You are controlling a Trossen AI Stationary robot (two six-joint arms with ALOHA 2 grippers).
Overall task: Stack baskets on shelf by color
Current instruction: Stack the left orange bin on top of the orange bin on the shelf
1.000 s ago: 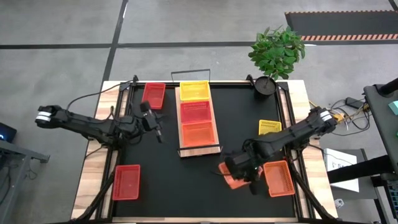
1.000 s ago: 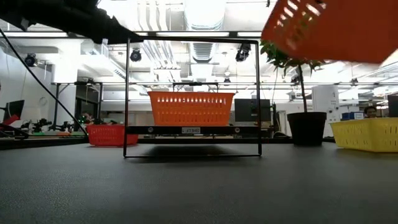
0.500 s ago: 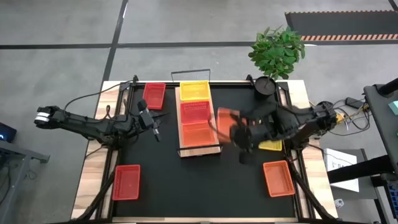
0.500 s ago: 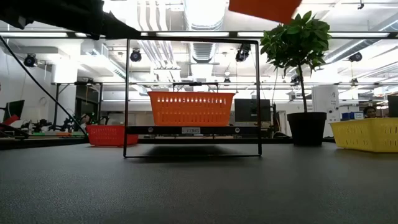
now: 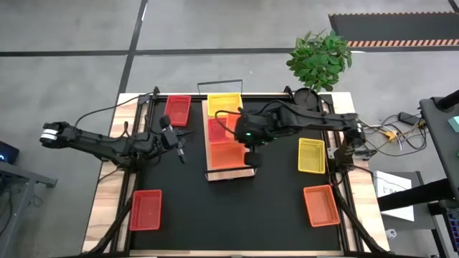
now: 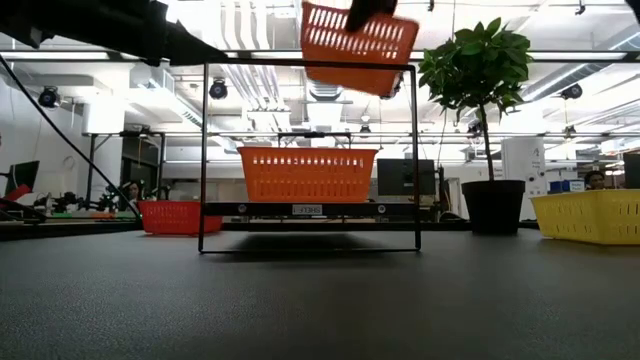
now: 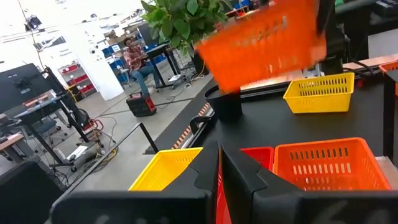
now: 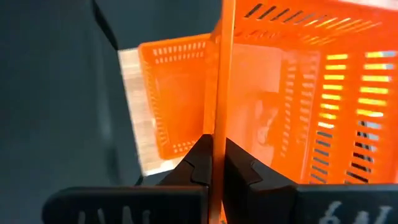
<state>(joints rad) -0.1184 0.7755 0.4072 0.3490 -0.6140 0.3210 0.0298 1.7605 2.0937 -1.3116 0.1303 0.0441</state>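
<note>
Open lab: workbenches (image 7: 37,124), monitors (image 6: 405,177), ceiling ducts (image 6: 330,85).

The right arm (image 5: 301,122) hides most of the carried orange basket (image 6: 358,42) from above; it blurs in the left wrist view.

So an orange plastic mesh basket (image 6: 358,45) hangs tilted up high, above another orange mesh basket (image 6: 307,174) sitting on the wire-railed shelf (image 6: 310,209). Red basket (image 6: 180,215) left, yellow basket (image 6: 586,216) right, potted plant (image 6: 487,120) behind.
</note>
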